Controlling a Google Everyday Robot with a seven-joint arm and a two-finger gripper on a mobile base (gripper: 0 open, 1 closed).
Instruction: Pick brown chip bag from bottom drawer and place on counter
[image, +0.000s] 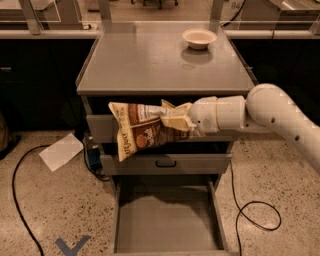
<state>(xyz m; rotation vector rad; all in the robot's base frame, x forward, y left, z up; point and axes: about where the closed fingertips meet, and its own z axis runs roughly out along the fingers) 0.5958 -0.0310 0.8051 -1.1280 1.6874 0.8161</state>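
My gripper (176, 120) is clenched on the right end of the bag (141, 133), its cream fingers (172, 121) pinching the crinkled foil tight. The bag hangs in the air in front of the two shut drawer fronts (165, 163), just below the front edge of the bench (150, 65) and well above the bottom drawer (167, 225). It slants down to the left from my grip, a brown and cream pillow shape with a white label panel, its surface creased. My arm (270, 112) comes in from the right: the white cylindrical wrist lies about level and points left, and behind it a rounded elbow bends the next link down toward the right edge of the view. The bottom drawer stands pulled out, a shallow grey metal tray with low side walls. The bench top is flat grey metal with thin raised rims, and a pale round bowl (199, 38) sits near its far right corner.
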